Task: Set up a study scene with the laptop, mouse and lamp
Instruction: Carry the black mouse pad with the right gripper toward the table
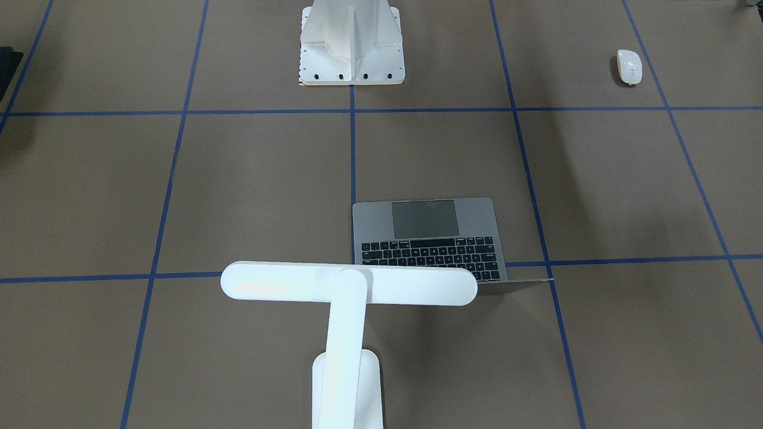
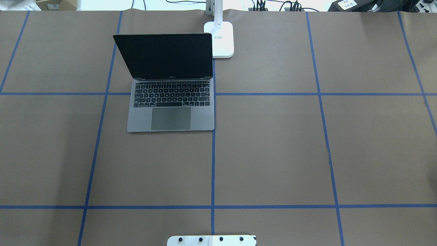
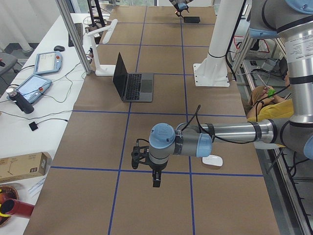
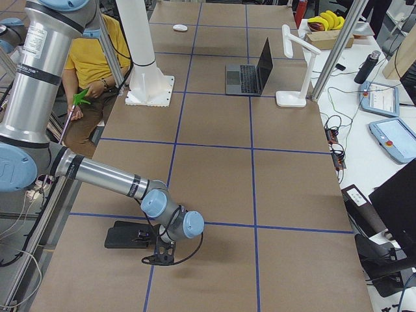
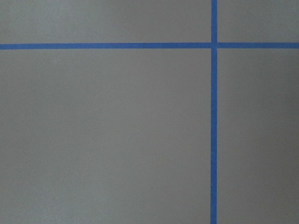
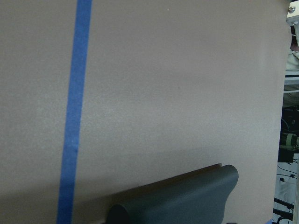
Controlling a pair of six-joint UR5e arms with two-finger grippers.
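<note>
So, laptop (image 2: 170, 102) is seen open beside lamp (image 2: 223, 39) (mouse (image 1: 629, 67) well apart); jaws of left gripper (image 3: 155, 181) can't be judged, right gripper (image 4: 158, 257) mostly open.

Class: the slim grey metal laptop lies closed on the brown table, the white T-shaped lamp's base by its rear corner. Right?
No. The slim grey metal laptop stands open on the brown table, as the overhead exterior view shows; the base of the white T-shaped lamp is by its rear corner.

I see the surface (image 2: 273, 153) wide open across its middle and right half. Obstacles: the open laptop (image 2: 170, 102), lid raised; the lamp (image 2: 223, 39) just beside the lid's right edge; the white pedestal (image 2: 211, 240) at the near edge.
</note>
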